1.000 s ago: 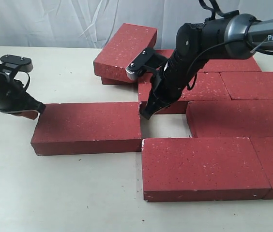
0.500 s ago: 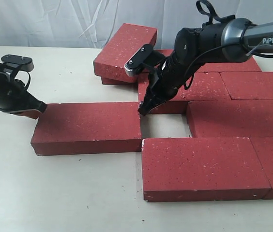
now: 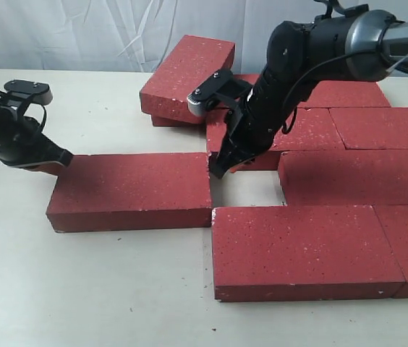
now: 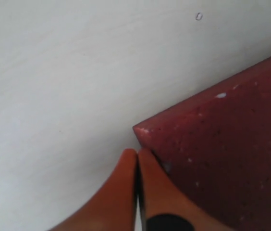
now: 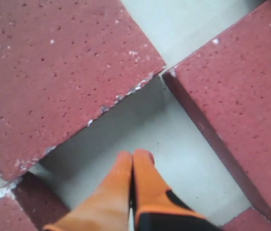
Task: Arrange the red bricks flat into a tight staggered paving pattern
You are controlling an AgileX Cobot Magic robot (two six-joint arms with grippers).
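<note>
The red bricks [image 3: 302, 249] lie flat on the pale table [image 3: 117, 289]. Most are packed close on the right, and the ones at that edge are cut off. The left brick [image 3: 132, 189] sticks out alone, with a bare gap [image 3: 244, 189] at its right end. The left gripper [image 3: 58, 160], fingers pressed together, sits at this brick's far corner. The right gripper [image 3: 218, 170] is also pressed together, holding nothing, and points down into the gap. Its arm hides part of a back brick. A tilted brick [image 3: 189, 69] leans on another one — mostly hidden.
</note>
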